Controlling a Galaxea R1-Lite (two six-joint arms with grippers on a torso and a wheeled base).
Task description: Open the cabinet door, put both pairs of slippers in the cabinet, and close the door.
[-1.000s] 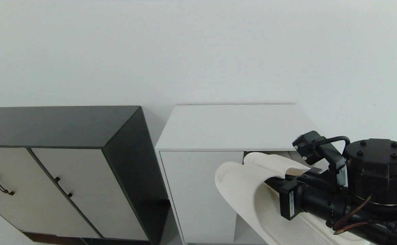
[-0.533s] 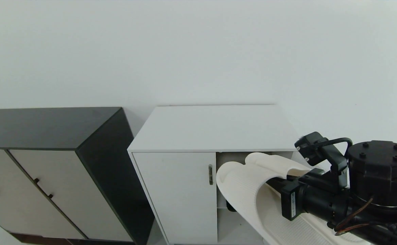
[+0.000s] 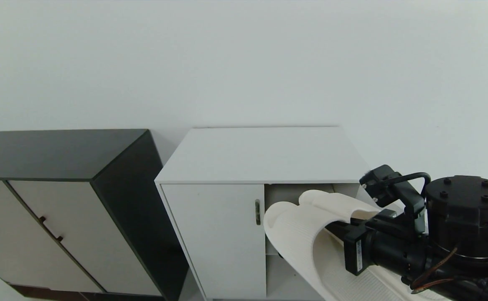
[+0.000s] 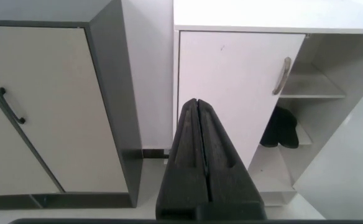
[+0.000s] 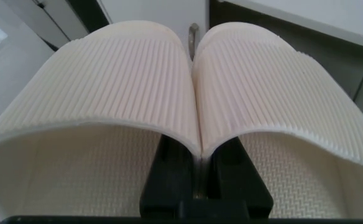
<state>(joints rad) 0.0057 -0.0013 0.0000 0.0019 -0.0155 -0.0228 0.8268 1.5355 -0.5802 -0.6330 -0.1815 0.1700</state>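
Jaws of the right gripper (image 5: 197, 177) are clamped on the touching inner edges of two cream slippers (image 3: 298, 234), held before the white cabinet (image 3: 256, 154), its right side open; they look light, soft and bendy, so pinching both together seems wise; left gripper (image 4: 198, 149) is closed, empty; one dark pair (image 4: 281, 127) sits on a shelf inside.

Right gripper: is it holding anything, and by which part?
The right gripper is shut on the white slippers, pinching both by their touching inner side edges.
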